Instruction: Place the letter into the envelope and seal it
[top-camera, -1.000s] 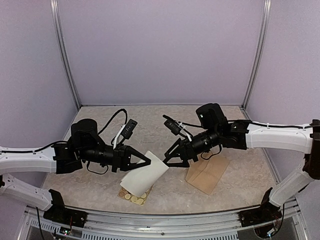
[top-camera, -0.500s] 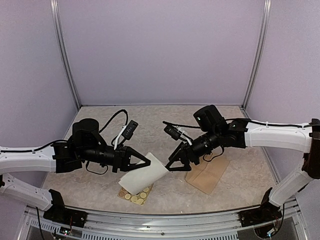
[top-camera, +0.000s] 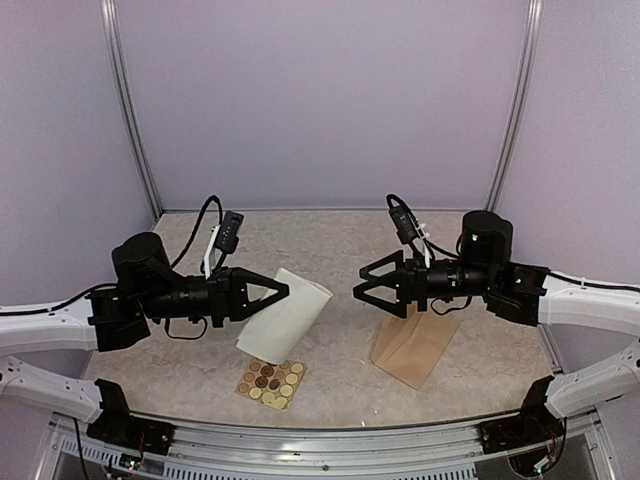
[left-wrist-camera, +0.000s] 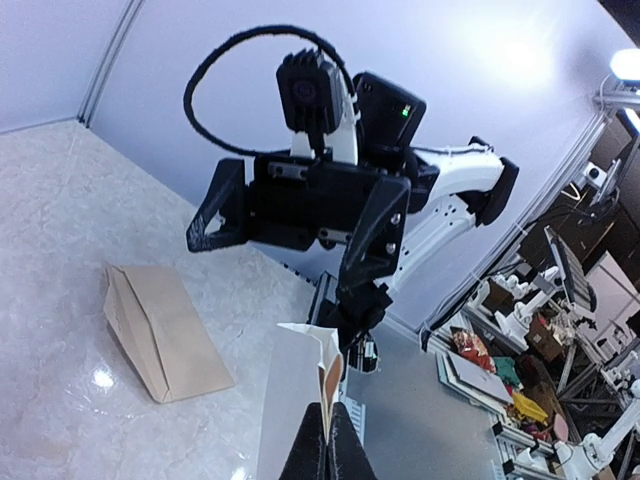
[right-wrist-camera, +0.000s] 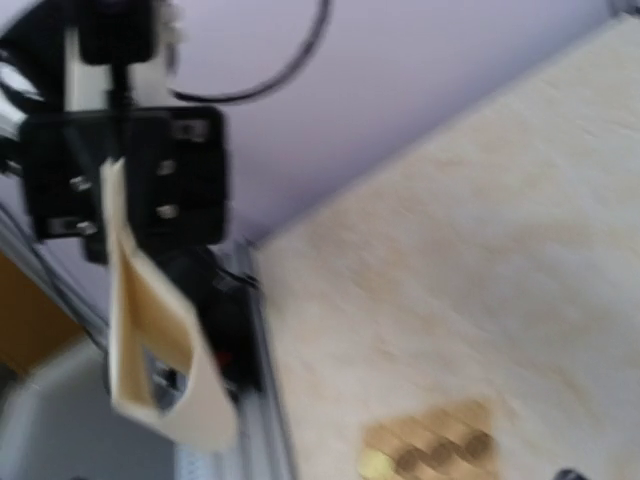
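My left gripper (top-camera: 286, 291) is shut on the folded letter (top-camera: 285, 318) and holds it by one edge above the table, white back outward. In the left wrist view my closed fingers (left-wrist-camera: 328, 445) pinch the letter (left-wrist-camera: 293, 395), whose fold gapes at the top. My right gripper (top-camera: 358, 287) is open and empty, facing the letter from the right with a gap between them. The tan envelope (top-camera: 415, 346) lies flat under the right arm and also shows in the left wrist view (left-wrist-camera: 160, 325). The right wrist view is blurred and shows the held letter (right-wrist-camera: 150, 350).
A small tan sheet of round stickers (top-camera: 270, 380) lies on the table below the letter and shows blurred in the right wrist view (right-wrist-camera: 430, 445). The pale speckled table (top-camera: 330, 240) is bounded by purple walls. A metal rail (top-camera: 320, 440) runs along the near edge.
My right gripper has drawn back to the right, away from the letter, and stands open. My left gripper has pulled back left with the letter, uncovering the sticker sheet.
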